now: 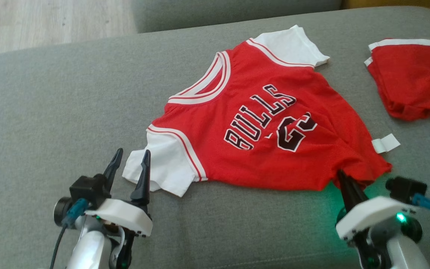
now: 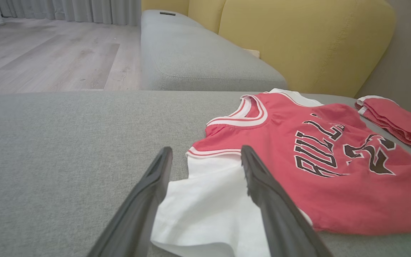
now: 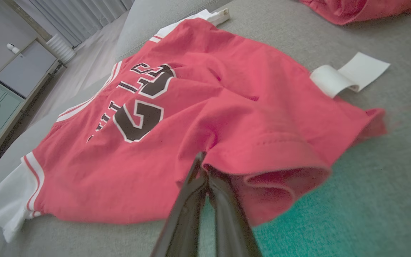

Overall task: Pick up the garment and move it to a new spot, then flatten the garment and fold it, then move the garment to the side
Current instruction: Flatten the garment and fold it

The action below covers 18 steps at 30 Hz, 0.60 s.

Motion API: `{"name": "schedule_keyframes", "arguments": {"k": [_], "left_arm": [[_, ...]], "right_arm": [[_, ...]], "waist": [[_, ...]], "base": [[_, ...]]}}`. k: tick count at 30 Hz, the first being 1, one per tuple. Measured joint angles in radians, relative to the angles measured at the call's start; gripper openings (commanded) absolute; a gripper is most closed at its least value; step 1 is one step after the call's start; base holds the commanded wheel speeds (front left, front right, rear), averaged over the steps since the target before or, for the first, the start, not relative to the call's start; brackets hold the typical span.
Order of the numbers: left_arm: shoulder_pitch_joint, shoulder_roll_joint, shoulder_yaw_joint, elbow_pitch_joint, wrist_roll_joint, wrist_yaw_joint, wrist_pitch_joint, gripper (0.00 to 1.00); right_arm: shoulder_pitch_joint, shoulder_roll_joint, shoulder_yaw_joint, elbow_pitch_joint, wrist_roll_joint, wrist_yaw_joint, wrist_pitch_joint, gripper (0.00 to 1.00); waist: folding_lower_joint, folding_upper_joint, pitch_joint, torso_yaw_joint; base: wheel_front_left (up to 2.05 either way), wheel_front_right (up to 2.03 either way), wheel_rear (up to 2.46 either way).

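Observation:
The garment (image 1: 267, 123) is a red jersey with white sleeves and black "BULLS" lettering, lying spread on the grey cushion (image 1: 50, 112). My left gripper (image 1: 133, 152) is open at the near white sleeve. In the left wrist view the sleeve (image 2: 209, 200) lies between the spread fingers of the left gripper (image 2: 206, 150). My right gripper (image 1: 340, 173) is shut on the garment's red hem at the near right corner. In the right wrist view the fingers of the right gripper (image 3: 202, 157) pinch a raised fold of the garment (image 3: 191, 107), and the hem bunches up beside them.
Red shorts (image 1: 413, 78) with a white band lie at the far right of the cushion. A white label (image 1: 386, 143) sticks out of the garment's right side. Beyond are a second grey cushion (image 2: 198, 60), a yellow backrest (image 2: 298, 43) and wooden floor (image 1: 32, 22).

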Motion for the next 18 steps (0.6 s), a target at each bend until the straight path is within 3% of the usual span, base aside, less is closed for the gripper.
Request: {"name": "schedule_keyframes", "arguments": {"k": [8, 18], "left_arm": [[-0.004, 0.0, -0.018, 0.011, 0.001, -0.002, 0.0, 1.0], [-0.024, 0.0, -0.043, 0.014, 0.0, -0.01, 0.0, 1.0]], "right_arm": [[-0.177, 0.0, -0.027, 0.177, 0.019, 0.0, -0.013, 0.0], [-0.365, -0.029, -0.135, 0.359, 0.062, 0.0, 0.009, 0.0]], "waist": [[0.0, 0.0, 0.018, 0.03], [0.0, 0.0, 0.027, 0.077]], "base": [[0.0, 0.0, 0.0], [0.0, 0.0, 0.0]]}}
